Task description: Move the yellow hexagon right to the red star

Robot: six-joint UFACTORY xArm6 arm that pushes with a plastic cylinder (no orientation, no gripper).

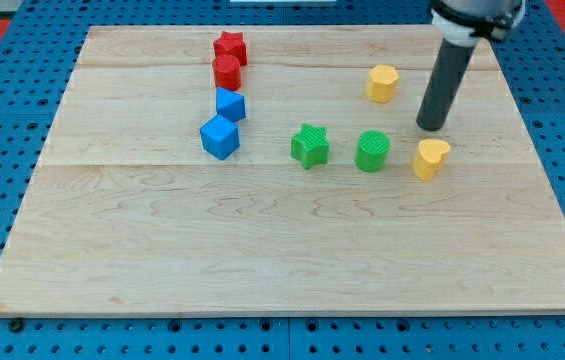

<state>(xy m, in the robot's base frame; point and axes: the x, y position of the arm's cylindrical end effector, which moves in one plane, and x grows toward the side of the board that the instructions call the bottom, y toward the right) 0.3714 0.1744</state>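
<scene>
The yellow hexagon point(382, 82) sits on the wooden board toward the view's upper right. The red star point(230, 47) lies near the view's top, left of centre, far to the left of the hexagon. My tip point(430, 128) rests on the board to the lower right of the yellow hexagon, apart from it, and just above a second yellow block point(429, 158), which looks heart-shaped.
A red cylinder point(226, 71) sits just below the red star. Two blue blocks point(230, 104) point(219, 136) follow below it. A green star point(310, 145) and a green cylinder point(372, 151) lie mid-board. The board's right edge point(552, 200) is near.
</scene>
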